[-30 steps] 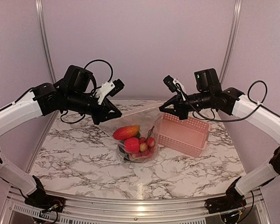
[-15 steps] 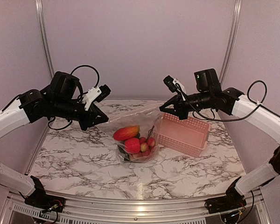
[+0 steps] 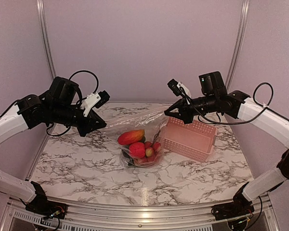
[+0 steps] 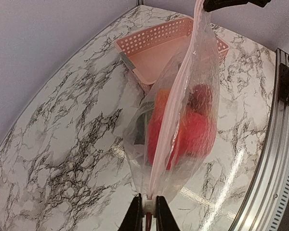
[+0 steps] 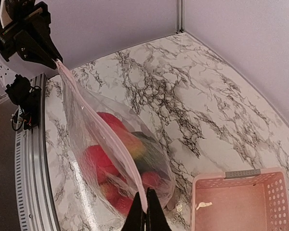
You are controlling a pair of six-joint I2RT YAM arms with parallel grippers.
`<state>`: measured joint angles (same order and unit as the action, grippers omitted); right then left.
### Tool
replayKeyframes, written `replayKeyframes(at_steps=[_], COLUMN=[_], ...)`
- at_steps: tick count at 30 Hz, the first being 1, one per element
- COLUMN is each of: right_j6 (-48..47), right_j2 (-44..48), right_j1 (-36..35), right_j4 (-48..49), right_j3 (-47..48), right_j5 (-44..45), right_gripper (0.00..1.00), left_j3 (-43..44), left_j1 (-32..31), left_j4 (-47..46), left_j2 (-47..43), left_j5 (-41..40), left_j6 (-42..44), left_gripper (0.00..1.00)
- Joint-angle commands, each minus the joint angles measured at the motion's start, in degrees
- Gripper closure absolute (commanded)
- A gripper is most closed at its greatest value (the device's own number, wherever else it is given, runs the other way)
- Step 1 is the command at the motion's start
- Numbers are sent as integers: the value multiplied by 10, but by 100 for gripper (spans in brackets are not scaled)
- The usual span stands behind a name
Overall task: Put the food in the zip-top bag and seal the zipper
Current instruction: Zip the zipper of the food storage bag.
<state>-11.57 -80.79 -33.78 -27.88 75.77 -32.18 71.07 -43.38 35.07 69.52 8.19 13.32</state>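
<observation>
The clear zip-top bag (image 3: 143, 139) hangs between my two grippers, its bottom resting on the marble table. The food (image 3: 136, 146) sits inside it: an orange-red mango shape, red berries and a dark piece underneath. The pinkish zipper (image 4: 180, 103) runs taut along the bag's mouth, from my left gripper (image 4: 147, 208) to my right gripper (image 5: 147, 210). My left gripper (image 3: 103, 125) is shut on one end of the strip, with a small white piece between its fingers. My right gripper (image 3: 168, 114) is shut on the other end. The food (image 5: 106, 159) shows red through the plastic.
A pink slotted basket (image 3: 191, 138) stands just right of the bag, under my right arm, with only a scrap of paper inside (image 5: 204, 205). The table's metal front rail (image 3: 144, 211) runs along the near edge. Lilac walls close in the back and sides.
My left gripper has drawn back to the left, away from the right gripper, and the bag's mouth edge has stretched out longer between them. The right arm has barely moved.
</observation>
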Motion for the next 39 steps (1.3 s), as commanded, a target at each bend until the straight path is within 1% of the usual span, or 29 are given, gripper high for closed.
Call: replayKeyframes(at_steps=[1,15,16,17,20,21,22,25,29,33,36,39], right_j6=[7,11,12,13,15,17,19,27,36,51,72,86], right_j2=[-8,-25,-26,-28,-33,-34,-35,-38,-44,-49,-52,-54], right_j1=[16,17,17,18,17,17,17,17,17,18,17,17], right_j4=[0,4,5,6,3,3,3,6,6,12,18,21], right_j3=[19,29,30,31,40,43,46,56,71,80,99,128], right_j5=[33,21,19,16,3,-1,-5,-20,-32,-53,-73,-79], right_gripper=[100,100,100,100,100,100,97,88,67,52,45,40], left_j3=[-9,-20,-17,-13,2,9,16,36,54,72,94,106], left_j1=[10,18,18,18,18,18,18,18,19,20,21,22], left_j4=[48,42,40,38,24,19,14,4,-13,-39,-54,-72], left_j2=[-19,-17,-13,-9,2,5,9,17,20,23,35,45], left_j5=[-28,-44,-41,-39,-48,-48,-49,-43,-43,-42,-40,-52], left_j6=[5,8,7,6,-3,-5,-8,-14,-20,-31,-43,-61], left_gripper=[100,100,97,91,66,61,58,53,44,37,32,29])
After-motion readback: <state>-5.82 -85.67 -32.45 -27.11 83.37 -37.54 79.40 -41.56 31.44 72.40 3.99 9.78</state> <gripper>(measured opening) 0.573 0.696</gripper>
